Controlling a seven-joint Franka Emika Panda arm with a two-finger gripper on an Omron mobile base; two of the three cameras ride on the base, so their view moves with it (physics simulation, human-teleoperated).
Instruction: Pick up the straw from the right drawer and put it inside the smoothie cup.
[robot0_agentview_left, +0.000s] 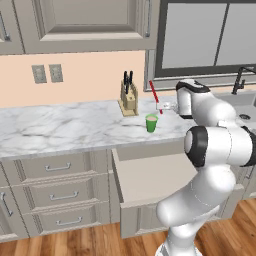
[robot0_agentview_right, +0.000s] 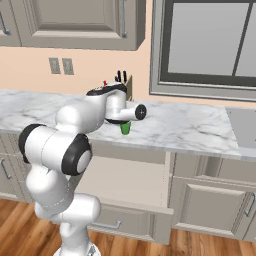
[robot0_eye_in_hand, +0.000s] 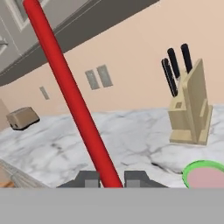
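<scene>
Red thin straight straw (robot0_eye_in_hand: 72, 98): clamped between the two dark finger tips of the end effector (robot0_eye_in_hand: 111, 179), rising from them at a slant; in the left base view it sticks up tilted above the hand, over the desk.
End effector state: fingers drawn together on the straw, one tip touching each side of it.
End effector place: held above the white-and-grey marbled desk (robot0_agentview_left: 65, 127), at the end of the white arm that reaches over the open drawer.
Small bright green tapered smoothie cup (robot0_agentview_left: 151, 123): standing upright on the desk, just below and near the end effector; in the hand view its green rim and pinkish inside show at the lower edge, to one side of the finger tips, apart from the straw.
Wide shallow right drawer with plain beige inside (robot0_agentview_left: 150, 182): pulled open, below the desk edge and well below the end effector.
Light wooden knife block with black handles (robot0_agentview_left: 129, 98): upright on the desk, beyond the cup and near the end effector, not touching either.
Small beige toaster (robot0_eye_in_hand: 22, 118): on the desk, well apart from the end effector.
</scene>
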